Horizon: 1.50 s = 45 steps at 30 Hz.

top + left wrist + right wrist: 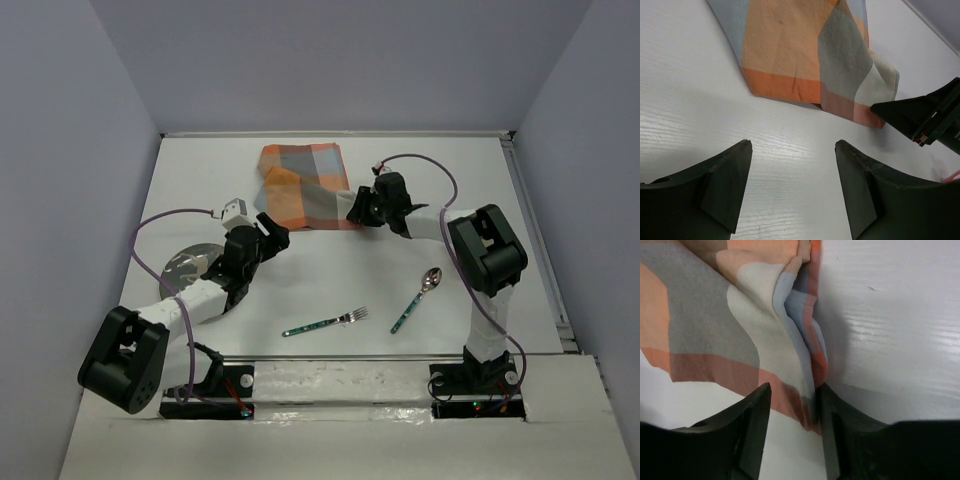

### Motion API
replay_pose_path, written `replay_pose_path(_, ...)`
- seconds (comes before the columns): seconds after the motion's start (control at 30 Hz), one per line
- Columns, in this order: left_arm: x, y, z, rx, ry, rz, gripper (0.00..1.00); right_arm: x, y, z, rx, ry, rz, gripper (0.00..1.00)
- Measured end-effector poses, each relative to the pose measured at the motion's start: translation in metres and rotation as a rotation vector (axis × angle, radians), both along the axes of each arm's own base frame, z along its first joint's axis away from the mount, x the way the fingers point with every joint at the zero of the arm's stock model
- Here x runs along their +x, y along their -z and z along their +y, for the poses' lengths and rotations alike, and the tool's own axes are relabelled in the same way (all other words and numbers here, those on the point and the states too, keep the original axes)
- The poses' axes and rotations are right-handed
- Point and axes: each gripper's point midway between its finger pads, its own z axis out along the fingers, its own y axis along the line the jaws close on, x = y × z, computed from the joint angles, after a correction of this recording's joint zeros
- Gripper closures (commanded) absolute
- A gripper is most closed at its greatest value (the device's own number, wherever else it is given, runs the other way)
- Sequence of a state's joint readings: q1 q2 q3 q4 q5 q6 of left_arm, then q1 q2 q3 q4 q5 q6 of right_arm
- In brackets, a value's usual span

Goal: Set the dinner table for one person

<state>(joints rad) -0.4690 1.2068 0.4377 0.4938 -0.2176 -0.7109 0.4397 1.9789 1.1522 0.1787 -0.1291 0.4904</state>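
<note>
Placemat (300, 180) behind fork (325, 324) and spoon (417, 299) on dinner table (200, 170)

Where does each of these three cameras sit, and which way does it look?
Top external: fixed above and behind, looking down on the matte white tabletop; the left arm and right arm show whole.
Left wrist: on the left arm, looking ahead past its open left gripper at the orange-and-grey plaid cloth placemat.
Right wrist: on the right arm, close over the placemat's edge, between the right gripper's closing fingers.
Shared: the placemat shows in all three.
</note>
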Motion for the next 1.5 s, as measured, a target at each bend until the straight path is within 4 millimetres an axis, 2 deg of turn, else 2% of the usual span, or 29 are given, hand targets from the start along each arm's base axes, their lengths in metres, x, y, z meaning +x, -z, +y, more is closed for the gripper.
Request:
replay_pose_path(0.03, 0.000, 0.000, 0.000, 0.000, 0.000, -0.001, 0.23, 0.002, 0.000, 0.004, 0.011, -0.013, 0.000, 0.73)
replay_pose_path(0.07, 0.000, -0.001, 0.000, -0.001, 0.000, -0.002, 0.23, 0.004, 0.000, 0.009, 0.025, -0.028, 0.001, 0.96)
replay_pose_path(0.1, 0.000, -0.001, 0.000, -0.001, 0.001, -0.003, 0.23, 0.006, 0.001, 0.012, 0.032, -0.037, 0.004, 1.00)
replay_pose_path(0.23, 0.001, -0.003, -0.001, -0.005, 0.002, -0.013, 0.23, 0.013, -0.005, 0.025, 0.080, -0.064, 0.010, 1.00)
replay_pose_path(0.27, 0.002, -0.003, -0.001, -0.007, 0.002, -0.017, 0.23, 0.017, -0.012, 0.029, 0.094, -0.070, 0.002, 1.00)
replay_pose_path(0.33, 0.001, -0.003, -0.001, -0.017, 0.001, -0.026, 0.23, 0.036, -0.043, 0.043, 0.142, -0.086, -0.044, 1.00)
replay_pose_path(0.37, 0.001, -0.002, 0.000, -0.020, 0.000, -0.025, 0.23, 0.049, -0.066, 0.051, 0.170, -0.095, -0.086, 1.00)
replay_pose_path(0.43, 0.001, -0.001, 0.000, -0.022, 0.002, -0.022, 0.23, 0.076, -0.125, 0.068, 0.229, -0.116, -0.190, 1.00)
replay_pose_path(0.5, 0.001, -0.003, -0.002, -0.028, 0.009, -0.028, 0.23, 0.095, -0.200, 0.080, 0.291, -0.136, -0.326, 1.00)
replay_pose_path(0.53, 0.001, -0.003, -0.002, -0.030, 0.012, -0.028, 0.23, 0.101, -0.255, 0.082, 0.332, -0.146, -0.433, 1.00)
replay_pose_path(0.57, 0.001, -0.003, -0.002, -0.030, 0.013, -0.027, 0.23, 0.098, -0.294, 0.080, 0.351, -0.148, -0.510, 1.00)
replay_pose_path(0.6, 0.001, -0.003, -0.002, -0.031, 0.014, -0.027, 0.23, 0.091, -0.324, 0.074, 0.358, -0.145, -0.570, 1.00)
replay_pose_path(0.63, 0.001, -0.004, -0.002, -0.032, 0.016, -0.028, 0.22, 0.077, -0.361, 0.064, 0.364, -0.138, -0.638, 1.00)
replay_pose_path(0.7, 0.000, -0.004, -0.003, -0.036, 0.024, -0.029, 0.20, 0.050, -0.416, 0.041, 0.364, -0.105, -0.752, 1.00)
replay_pose_path(0.8, -0.001, -0.003, -0.008, -0.045, 0.049, -0.021, 0.20, 0.013, -0.460, 0.007, 0.358, -0.059, -0.855, 1.00)
replay_pose_path(0.87, -0.002, -0.002, -0.012, -0.050, 0.068, -0.014, 0.20, -0.005, -0.479, -0.017, 0.354, -0.014, -0.914, 1.00)
replay_pose_path(0.9, -0.002, -0.001, -0.015, -0.050, 0.079, -0.009, 0.19, -0.008, -0.475, -0.027, 0.342, 0.013, -0.925, 1.00)
replay_pose_path(1.0, -0.005, 0.003, -0.038, -0.041, 0.157, 0.012, 0.18, 0.001, -0.426, -0.041, 0.279, 0.069, -0.845, 1.00)
replay_pose_path(1.03, -0.006, 0.004, -0.047, -0.036, 0.186, 0.017, 0.18, 0.007, -0.406, -0.040, 0.259, 0.077, -0.809, 1.00)
replay_pose_path(1.1, -0.007, 0.006, -0.072, -0.029, 0.252, 0.029, 0.18, 0.029, -0.345, -0.035, 0.193, 0.087, -0.686, 1.00)
replay_pose_path(1.17, -0.011, 0.010, -0.093, -0.020, 0.309, 0.045, 0.20, 0.040, -0.294, -0.033, 0.135, 0.089, -0.581, 1.00)
replay_pose_path(1.27, -0.013, 0.017, -0.119, 0.013, 0.378, 0.063, 0.21, 0.040, -0.252, -0.036, 0.067, 0.090, -0.485, 1.00)
replay_pose_path(1.33, -0.018, 0.022, -0.135, 0.048, 0.429, 0.069, 0.21, 0.040, -0.254, -0.039, 0.053, 0.093, -0.496, 1.00)
replay_pose_path(1.5, -0.047, 0.017, -0.185, 0.122, 0.592, 0.027, 0.20, 0.036, -0.274, -0.045, 0.043, 0.101, -0.549, 1.00)
